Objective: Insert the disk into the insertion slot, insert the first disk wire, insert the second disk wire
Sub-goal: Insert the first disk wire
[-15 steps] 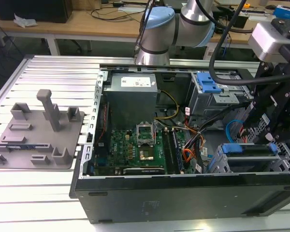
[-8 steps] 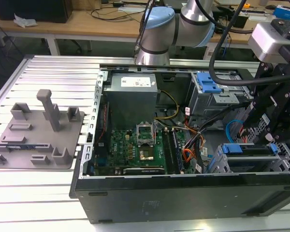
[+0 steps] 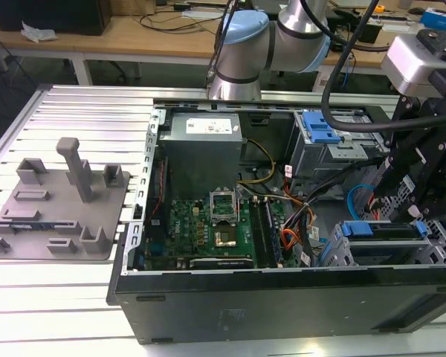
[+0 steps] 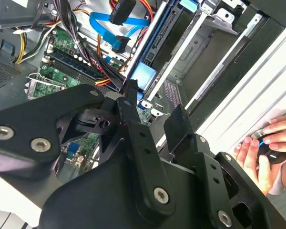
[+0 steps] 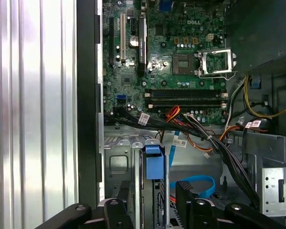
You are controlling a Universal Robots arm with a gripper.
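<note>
The gripper (image 5: 155,188) stands open, fingers (image 5: 185,199) apart astride the disk (image 5: 154,164), whose bright blue carrier edge shows; it sits in the grey perforated insertion slot (image 3: 333,251) at the exterior view's near right.

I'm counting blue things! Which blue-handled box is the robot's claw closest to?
The blue-handled cage at the exterior view's lower right; the gripper hangs just above it. The other blue-handled cage sits farther back, away from it.

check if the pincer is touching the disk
Cannot tell. In both wrist views the pincer sits near the blue-framed disk, but neither shows contact or a gap plainly.
</note>
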